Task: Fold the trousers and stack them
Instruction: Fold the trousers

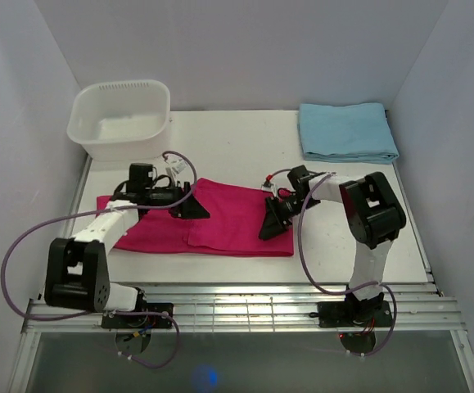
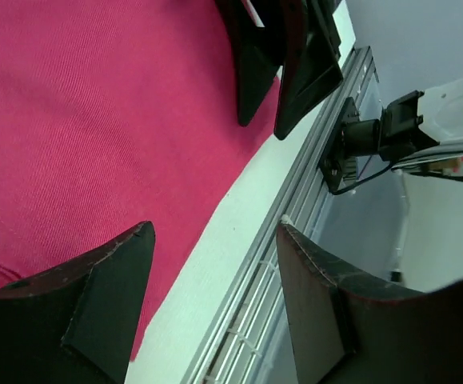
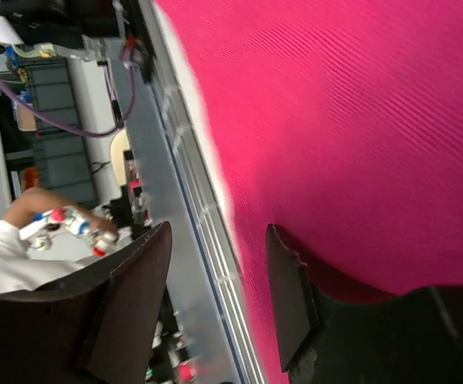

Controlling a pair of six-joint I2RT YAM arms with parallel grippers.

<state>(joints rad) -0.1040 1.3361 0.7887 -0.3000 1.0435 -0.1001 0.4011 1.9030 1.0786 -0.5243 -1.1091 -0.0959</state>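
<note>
The left gripper (image 2: 215, 240) has its jaws wide apart and holds nothing; the folded trousers (image 1: 237, 225) lie flat just under it. The right gripper (image 3: 219, 236) is parted too and empty, above the near edge of the trousers, with one finger over the cloth.

A white table (image 1: 237, 147) carries pink trousers (image 1: 220, 223) folded flat near its front edge, a white tub (image 1: 119, 146) at the far left corner and a folded blue cloth (image 1: 347, 133) at the far right.
</note>
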